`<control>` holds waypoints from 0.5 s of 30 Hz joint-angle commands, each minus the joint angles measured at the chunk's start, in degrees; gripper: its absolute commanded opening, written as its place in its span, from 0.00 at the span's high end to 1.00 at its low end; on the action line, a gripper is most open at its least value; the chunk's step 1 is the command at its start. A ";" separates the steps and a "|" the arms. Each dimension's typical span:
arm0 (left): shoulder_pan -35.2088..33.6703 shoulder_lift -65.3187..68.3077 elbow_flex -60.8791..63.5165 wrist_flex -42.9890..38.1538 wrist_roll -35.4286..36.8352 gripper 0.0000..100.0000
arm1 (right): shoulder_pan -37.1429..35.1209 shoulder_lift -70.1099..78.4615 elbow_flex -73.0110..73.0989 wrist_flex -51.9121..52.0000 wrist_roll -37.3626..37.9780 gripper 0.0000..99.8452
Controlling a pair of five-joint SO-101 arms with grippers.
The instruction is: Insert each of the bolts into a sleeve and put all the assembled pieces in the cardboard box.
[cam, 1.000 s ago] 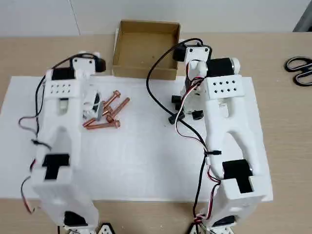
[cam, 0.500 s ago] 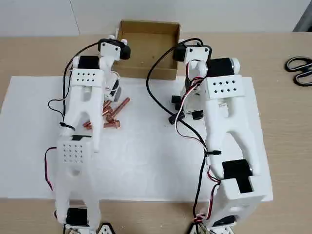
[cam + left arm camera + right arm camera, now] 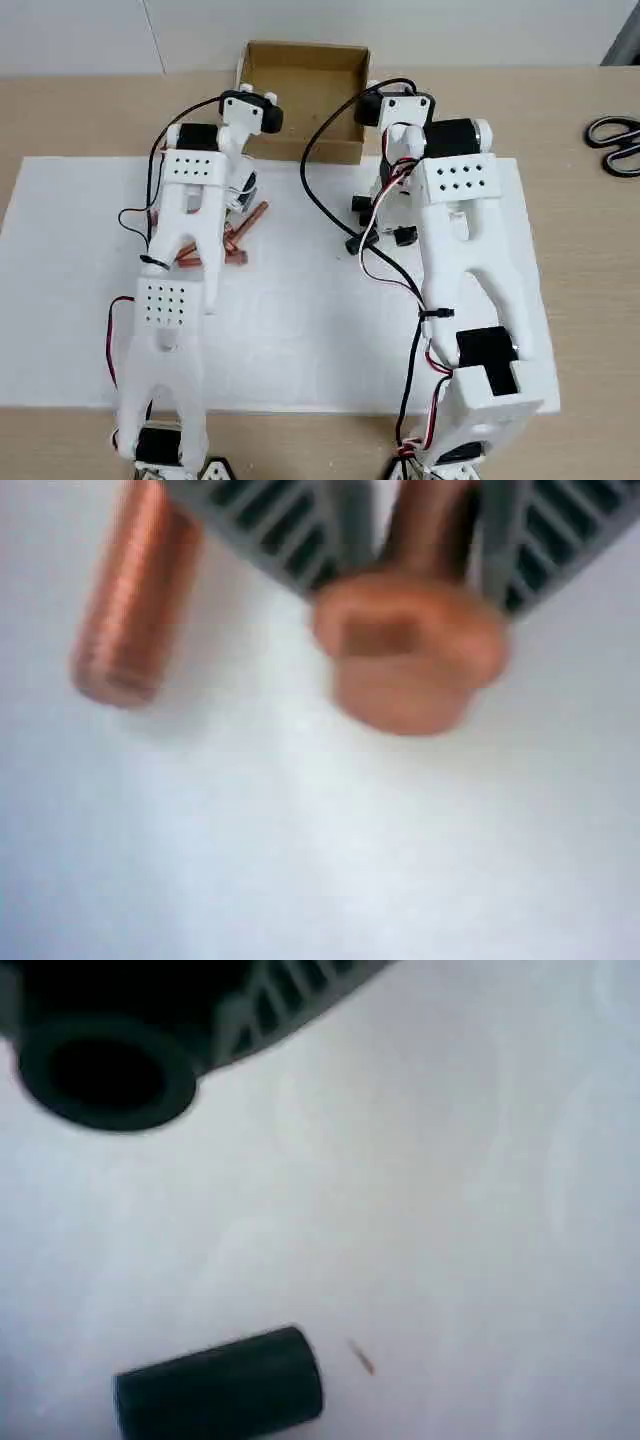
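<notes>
In the left wrist view my left gripper (image 3: 420, 540) is shut on a copper bolt (image 3: 405, 665), whose hex head sticks out past the ribbed grey fingers (image 3: 270, 530). Another bolt (image 3: 130, 605) lies beside it on the white sheet. From above, the left gripper (image 3: 240, 190) hangs over the bolt pile (image 3: 235, 245), just in front of the cardboard box (image 3: 300, 85). My right gripper (image 3: 150, 1020) is shut on a black sleeve (image 3: 100, 1075), its open bore facing the camera. A second sleeve (image 3: 220, 1385) lies on the sheet close by. The right gripper (image 3: 388, 195) sits right of the box.
Loose black sleeves (image 3: 404, 236) lie by the right arm's cable. Scissors (image 3: 615, 140) rest at the far right on the wooden table (image 3: 560, 100). The white sheet (image 3: 300, 330) has free room in the middle and front.
The left arm swung from the sheet's left side toward the box and now stands over the bolt pile. The right arm has kept still.
</notes>
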 commanded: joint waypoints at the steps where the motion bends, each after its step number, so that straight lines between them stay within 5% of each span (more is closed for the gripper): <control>1: 0.26 0.26 -1.71 0.35 0.18 0.99 | 0.04 -3.47 -0.26 1.10 0.18 1.00; 15: 1.85 -7.91 -13.76 3.78 5.27 0.99 | 0.22 -3.91 -0.62 0.75 0.35 1.00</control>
